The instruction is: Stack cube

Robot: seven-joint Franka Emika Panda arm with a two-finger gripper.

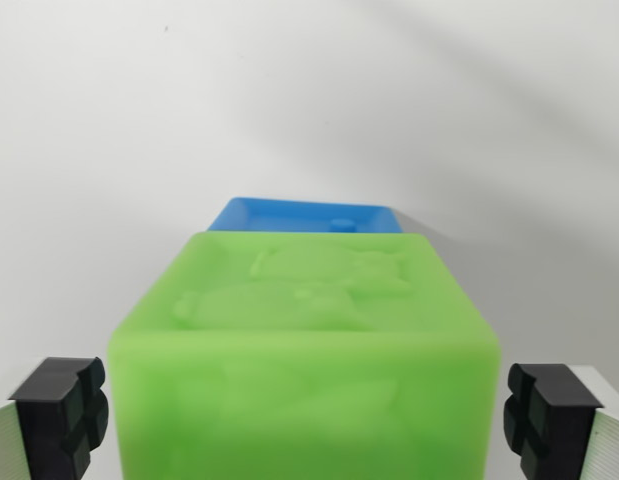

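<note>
Green cube (304,350) fills the gap between fingers (61,415).

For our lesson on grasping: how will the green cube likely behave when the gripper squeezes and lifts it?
The green cube looks like soft moulded silicone, so probably squishy. Its flat sides suit the pads, though the smooth surface may slip slightly. Flat-faced, it should not roll. The gripper stands open around it.
</note>
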